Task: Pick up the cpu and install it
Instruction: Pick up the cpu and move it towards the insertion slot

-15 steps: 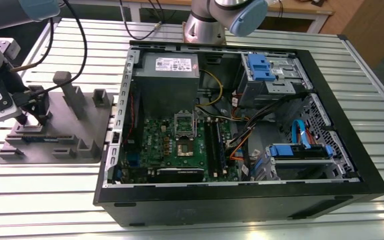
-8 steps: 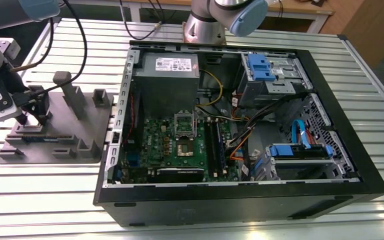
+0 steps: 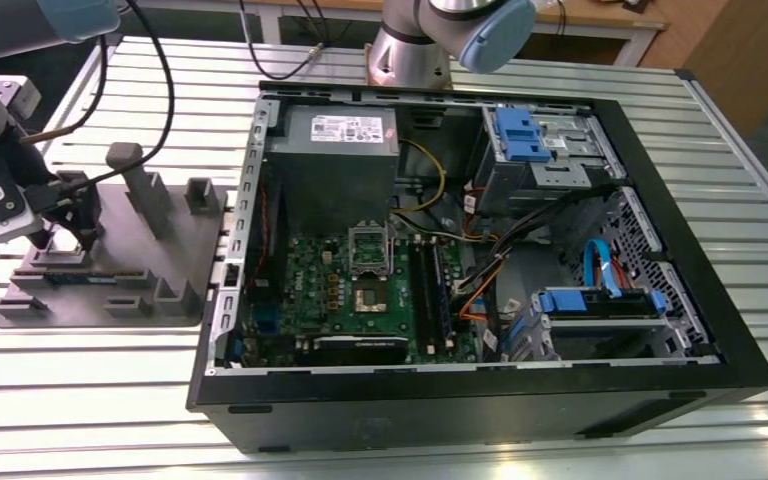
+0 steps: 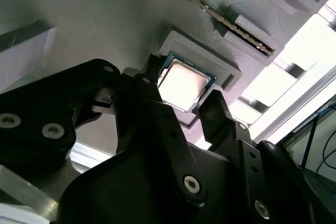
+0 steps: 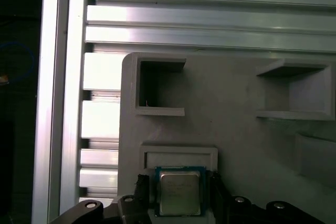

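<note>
The cpu (image 5: 179,191) is a small square chip with a shiny metal top. It lies flat in a shallow pocket of the grey moulded tray (image 3: 157,262), and it also shows in the second wrist view (image 4: 182,83). My gripper (image 3: 67,242) hangs low over that pocket at the exterior view's left. Its two black fingers (image 5: 214,198) stand open on either side of the chip, close to its edges, as the second wrist view (image 4: 184,100) also shows. The motherboard's socket (image 3: 367,262) lies in the open computer case (image 3: 651,300).
The tray has raised posts (image 3: 137,185) and deeper pockets (image 5: 157,85) just beyond the gripper. A memory stick (image 4: 215,17) lies in a slot of the tray. A grey power-supply box (image 3: 337,150), cables and blue drive brackets (image 3: 598,300) fill the case. A second arm's base (image 3: 418,45) stands behind.
</note>
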Controlling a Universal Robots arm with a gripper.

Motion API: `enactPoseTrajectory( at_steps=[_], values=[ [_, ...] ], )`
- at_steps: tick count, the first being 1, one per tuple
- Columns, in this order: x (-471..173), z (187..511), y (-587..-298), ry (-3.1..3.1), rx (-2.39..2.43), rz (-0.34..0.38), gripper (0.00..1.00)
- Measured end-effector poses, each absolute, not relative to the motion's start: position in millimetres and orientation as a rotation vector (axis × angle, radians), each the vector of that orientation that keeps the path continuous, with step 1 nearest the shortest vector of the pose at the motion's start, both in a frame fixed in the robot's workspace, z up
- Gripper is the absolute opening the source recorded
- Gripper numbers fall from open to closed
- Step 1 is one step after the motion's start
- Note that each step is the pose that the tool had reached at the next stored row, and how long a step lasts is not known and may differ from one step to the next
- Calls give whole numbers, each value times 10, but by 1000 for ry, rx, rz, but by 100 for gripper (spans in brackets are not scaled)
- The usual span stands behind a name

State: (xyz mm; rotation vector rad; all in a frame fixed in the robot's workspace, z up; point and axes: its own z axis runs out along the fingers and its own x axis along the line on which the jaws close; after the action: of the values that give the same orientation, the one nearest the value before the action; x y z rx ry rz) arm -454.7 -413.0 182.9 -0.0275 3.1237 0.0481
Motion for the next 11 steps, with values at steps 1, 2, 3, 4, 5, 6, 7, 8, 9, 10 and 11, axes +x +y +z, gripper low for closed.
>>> enactPoseTrajectory(
  at_steps=[1,2,3,4,5,6,7,8,9,10,11],
  values=[
    [-4547,1835,-4130,3124,-28,48,58],
    [-4547,1839,-4130,3123,-27,49,58],
    [-4547,1839,-4130,3123,-27,49,58],
    [-4547,1839,-4130,3123,-28,49,58],
    [-4547,1840,-4130,3123,-28,49,58],
    [-4547,1841,-4130,3123,-27,49,58],
    [-4547,1841,-4130,3123,-28,48,58],
    [-4547,1842,-4130,3123,-28,48,58],
    [-4547,1842,-4130,3123,-27,48,58],
    [-4547,1844,-4130,3123,-28,48,56],
    [-4547,1845,-4130,3123,-28,48,56]
  ],
)
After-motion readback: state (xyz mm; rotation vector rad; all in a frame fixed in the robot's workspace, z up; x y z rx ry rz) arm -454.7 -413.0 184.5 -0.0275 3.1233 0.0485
